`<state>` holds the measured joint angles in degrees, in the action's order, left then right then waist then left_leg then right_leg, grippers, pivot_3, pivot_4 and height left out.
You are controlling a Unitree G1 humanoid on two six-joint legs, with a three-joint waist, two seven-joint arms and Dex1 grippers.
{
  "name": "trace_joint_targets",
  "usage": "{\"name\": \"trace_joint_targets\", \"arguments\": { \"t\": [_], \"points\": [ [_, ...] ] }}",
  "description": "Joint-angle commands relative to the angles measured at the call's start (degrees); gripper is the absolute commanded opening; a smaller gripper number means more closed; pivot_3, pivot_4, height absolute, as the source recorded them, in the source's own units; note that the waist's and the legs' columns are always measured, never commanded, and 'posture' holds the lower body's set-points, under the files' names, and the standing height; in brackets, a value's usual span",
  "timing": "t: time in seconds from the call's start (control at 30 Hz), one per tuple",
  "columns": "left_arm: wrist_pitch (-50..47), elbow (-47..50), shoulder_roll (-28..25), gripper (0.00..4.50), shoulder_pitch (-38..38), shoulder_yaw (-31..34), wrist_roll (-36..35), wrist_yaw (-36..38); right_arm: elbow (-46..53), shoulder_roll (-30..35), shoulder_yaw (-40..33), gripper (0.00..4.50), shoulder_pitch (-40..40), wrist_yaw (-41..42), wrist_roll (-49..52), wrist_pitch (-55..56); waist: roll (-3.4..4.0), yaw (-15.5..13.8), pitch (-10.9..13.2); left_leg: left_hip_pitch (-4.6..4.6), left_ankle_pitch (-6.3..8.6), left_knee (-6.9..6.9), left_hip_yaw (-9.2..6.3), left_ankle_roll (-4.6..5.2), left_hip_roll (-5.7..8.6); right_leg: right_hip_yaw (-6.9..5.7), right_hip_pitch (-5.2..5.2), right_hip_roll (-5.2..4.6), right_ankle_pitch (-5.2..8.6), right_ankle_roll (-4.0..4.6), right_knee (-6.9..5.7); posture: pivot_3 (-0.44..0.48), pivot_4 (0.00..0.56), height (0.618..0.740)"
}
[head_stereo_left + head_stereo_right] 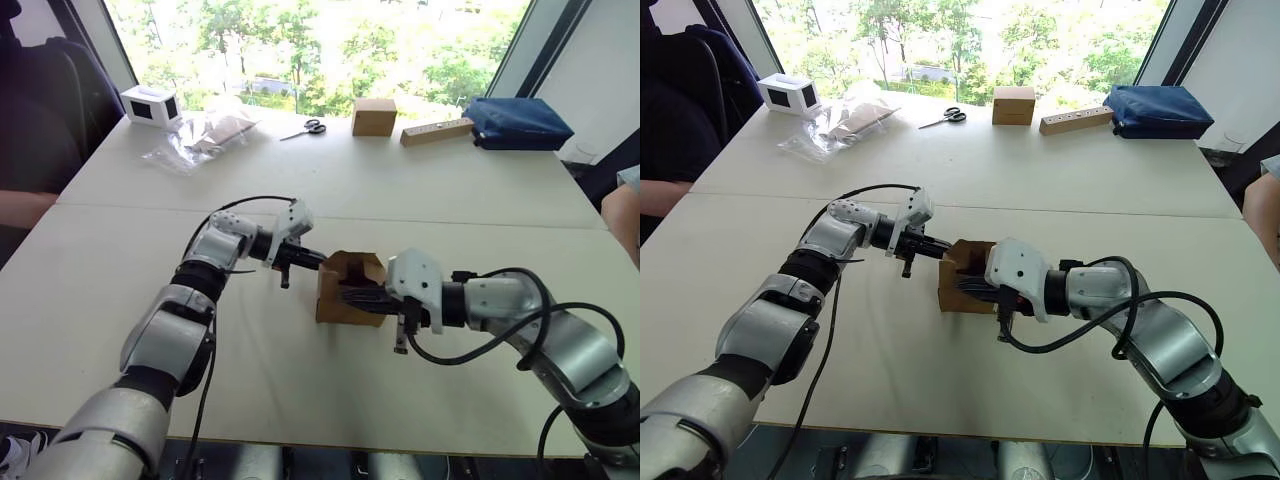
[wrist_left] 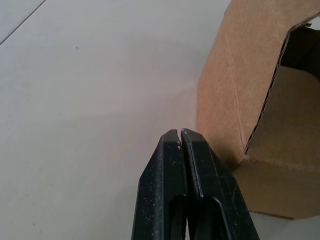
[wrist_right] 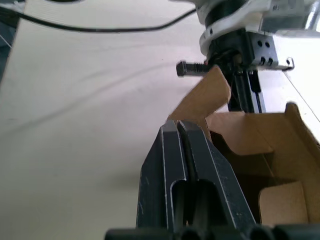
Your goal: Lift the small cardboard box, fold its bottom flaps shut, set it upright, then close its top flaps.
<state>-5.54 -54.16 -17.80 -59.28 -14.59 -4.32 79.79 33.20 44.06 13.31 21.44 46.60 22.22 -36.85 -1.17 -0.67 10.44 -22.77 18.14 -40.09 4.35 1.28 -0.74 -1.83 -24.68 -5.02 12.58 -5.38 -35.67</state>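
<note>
1. The left gripper (image 1: 318, 259), its two black fingers (image 2: 186, 165) pressed together on nothing, sits at the box's (image 1: 335, 303) left upper edge, tips just beside the cardboard wall.
2. The right gripper (image 1: 348, 294), fingers (image 3: 182, 155) likewise pressed shut with nothing between them, reaches in from the right and lies across the box's open face, tips by the near-left corner.
3. The box rests on the white table (image 1: 300, 190) between the two grippers, near the middle of the table's near half, its opening turned up and toward the right arm.
4. One raised flap (image 3: 205, 97) stands tilted at the far side of the opening, just in front of the left gripper in the right wrist view; shorter notched flaps (image 3: 280, 200) lie folded inward inside the box.
5. Well apart, along the far edge by the window: a white box (image 1: 151, 105) with a dark window, a crumpled plastic bag (image 1: 205, 135), scissors (image 1: 305, 129), a cube-like brown box (image 1: 374, 116), a wooden block (image 1: 437, 131) and a dark blue pouch (image 1: 517, 122).
6. A person's forearm (image 1: 22, 207) rests at the table's left edge.
</note>
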Motion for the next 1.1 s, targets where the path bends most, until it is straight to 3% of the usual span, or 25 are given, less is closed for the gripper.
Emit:
{"name": "trace_joint_targets", "arguments": {
  "t": [0.03,0.83,1.1],
  "points": [
    [0.8,0.8,0.3,0.07,-1.5,1.5,-0.3,0.4,0.0,-1.2,0.4,0.0,1.0,0.0,-1.4,1.5,0.0,0.0,0.0,0.0,0.0,0.0,0.0,0.0,0.0,0.0,0.0,0.0,0.0,0.0,0.0,0.0,0.15,0.74],
    [-2.4,7.3,1.0,0.07,2.1,2.5,-0.5,1.8,-7.4,-5.4,1.6,0.0,2.4,2.4,-3.9,1.6,0.01,0.0,0.0,-0.01,0.0,-0.01,-0.03,0.0,-0.01,-0.03,0.0,0.0,0.0,0.0,-0.02,0.0,0.15,0.74],
    [-2.5,9.1,-3.4,0.07,2.8,9.1,-2.5,-6.9,-8.2,-5.7,0.9,0.0,2.9,3.0,-3.7,1.9,0.0,0.3,0.0,0.0,0.0,0.0,-0.04,0.0,-0.03,-0.03,-0.01,0.0,-0.01,-0.01,-0.06,0.0,0.15,0.74]
  ]
}}
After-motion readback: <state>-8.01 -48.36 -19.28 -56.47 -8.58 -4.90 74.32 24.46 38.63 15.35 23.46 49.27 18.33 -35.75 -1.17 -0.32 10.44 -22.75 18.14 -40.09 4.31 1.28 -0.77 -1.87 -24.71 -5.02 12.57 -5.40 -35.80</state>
